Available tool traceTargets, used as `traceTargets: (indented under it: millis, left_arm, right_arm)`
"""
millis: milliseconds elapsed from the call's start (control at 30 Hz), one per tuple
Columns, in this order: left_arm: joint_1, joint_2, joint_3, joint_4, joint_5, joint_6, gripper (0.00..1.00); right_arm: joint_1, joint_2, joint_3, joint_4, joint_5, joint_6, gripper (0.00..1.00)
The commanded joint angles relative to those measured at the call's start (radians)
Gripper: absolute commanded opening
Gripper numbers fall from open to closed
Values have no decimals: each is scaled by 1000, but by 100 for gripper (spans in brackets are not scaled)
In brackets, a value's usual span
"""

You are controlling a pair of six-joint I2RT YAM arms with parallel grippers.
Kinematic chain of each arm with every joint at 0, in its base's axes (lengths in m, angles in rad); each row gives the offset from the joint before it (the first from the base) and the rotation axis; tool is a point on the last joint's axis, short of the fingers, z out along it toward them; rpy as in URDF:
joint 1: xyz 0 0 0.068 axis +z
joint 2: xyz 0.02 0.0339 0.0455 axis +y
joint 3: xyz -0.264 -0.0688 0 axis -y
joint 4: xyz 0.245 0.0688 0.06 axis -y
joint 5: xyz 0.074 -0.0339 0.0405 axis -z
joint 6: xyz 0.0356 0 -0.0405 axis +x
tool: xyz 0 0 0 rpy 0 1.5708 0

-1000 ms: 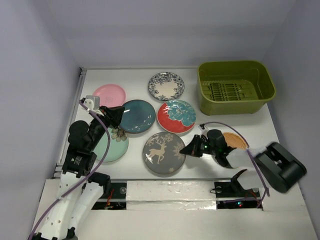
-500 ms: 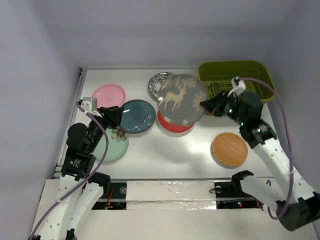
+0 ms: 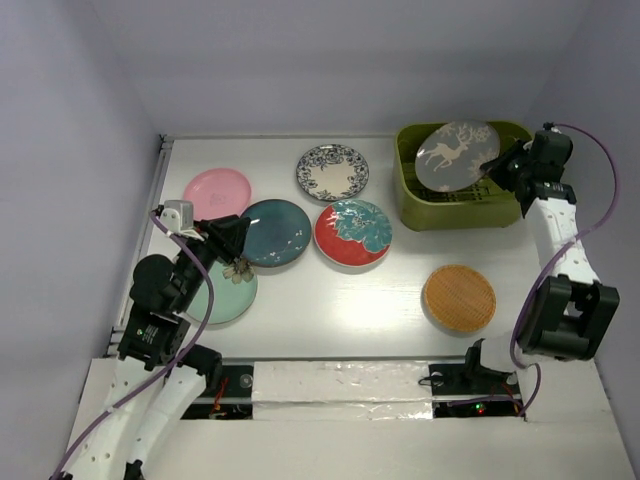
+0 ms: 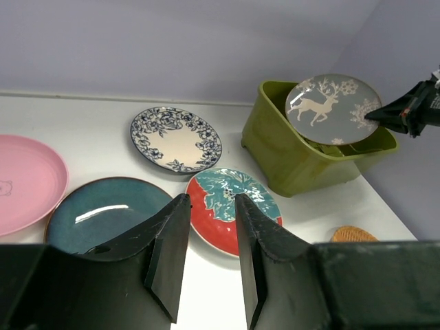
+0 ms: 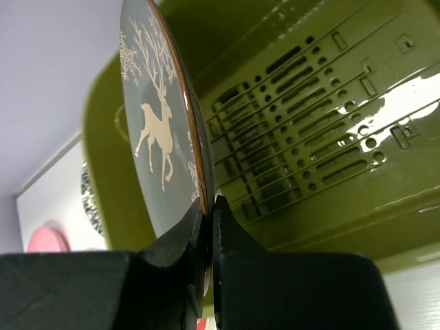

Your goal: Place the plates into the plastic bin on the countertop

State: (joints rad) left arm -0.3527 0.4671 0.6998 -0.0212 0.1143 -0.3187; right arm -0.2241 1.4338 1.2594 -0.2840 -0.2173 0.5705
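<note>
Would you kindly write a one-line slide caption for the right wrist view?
Right claw pinches the grey deer plate by its rim, holding it on edge over the green bin.

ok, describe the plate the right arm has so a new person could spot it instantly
Find the olive-green bin at the far right of the white tabletop. The right gripper pinches a plate by its rim, tilted over the bin's open top. It is the only grey one, printed with a white deer and snowflakes, and the only one off the tabletop.
</note>
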Motion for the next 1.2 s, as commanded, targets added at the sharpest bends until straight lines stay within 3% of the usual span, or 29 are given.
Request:
traceTargets:
  millis: [0, 533, 567, 667, 700, 800, 900, 1000, 1167]
  left_arm:
    - [-17, -16, 0, 23, -16, -2, 30]
    - [-35, -36, 0, 23, -24, -3, 31]
    - [-35, -38, 0, 23, -24, -3, 31]
    - [-35, -41, 0, 23, -27, -3, 31]
    - [-35, -39, 0, 23, -28, -3, 31]
    - [-35, -38, 0, 23, -25, -3, 31]
    - [-35, -41, 0, 23, -27, -2, 31]
    - [-35, -42, 0, 23, -28, -3, 31]
    - [-35, -33, 1, 23, -30, -2, 31]
  right_arm:
    - [-6, 16, 143, 99, -22, 16, 0]
    - [-17, 330, 302, -116, 128, -127, 0]
    - [-17, 335, 301, -122, 153, -132, 2]
    - [-17, 347, 298, -152, 231, -156, 21]
    - [-17, 349, 295, -155, 261, -161, 34]
    - [-17, 362, 298, -164, 332, -181, 56]
    - [-17, 396, 307, -178, 358, -196, 64]
    - [-17, 392, 293, -156, 360, -190, 66]
    - [5, 157, 184, -26, 305, -162, 71]
